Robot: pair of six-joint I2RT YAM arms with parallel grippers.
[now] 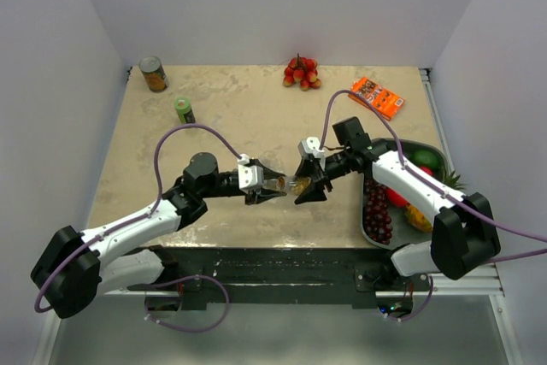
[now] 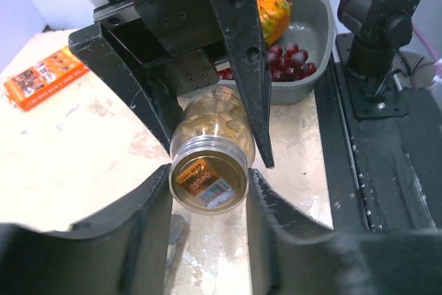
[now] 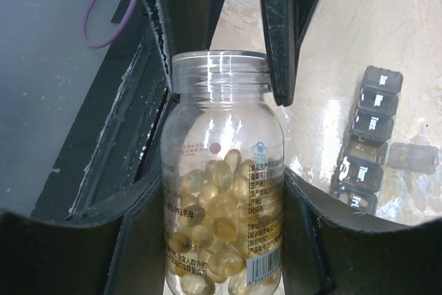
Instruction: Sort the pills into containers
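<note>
Right claw (image 3: 224, 195) is clamped on the clear pill bottle (image 3: 222, 122), held sideways over the surface (image 1: 231, 117). Cap is on and it's part full of yellow capsules (image 3: 210, 240). Left claw (image 2: 208, 176) straddles the bottle's neck. Its fingers look to touch both sides, but I can't tell if it's gripping. Grey pill organiser (image 3: 366, 136) lies on the surface just beside, one lid flipped open, contents unreadable. In the top view the claws hide it. Grey tray (image 2: 324, 32) of grapes (image 2: 290, 56) sits to the right. Tin can (image 1: 154, 74), green bottle (image 1: 185, 109) and orange box (image 1: 377, 97) are well apart at the far side.
</note>
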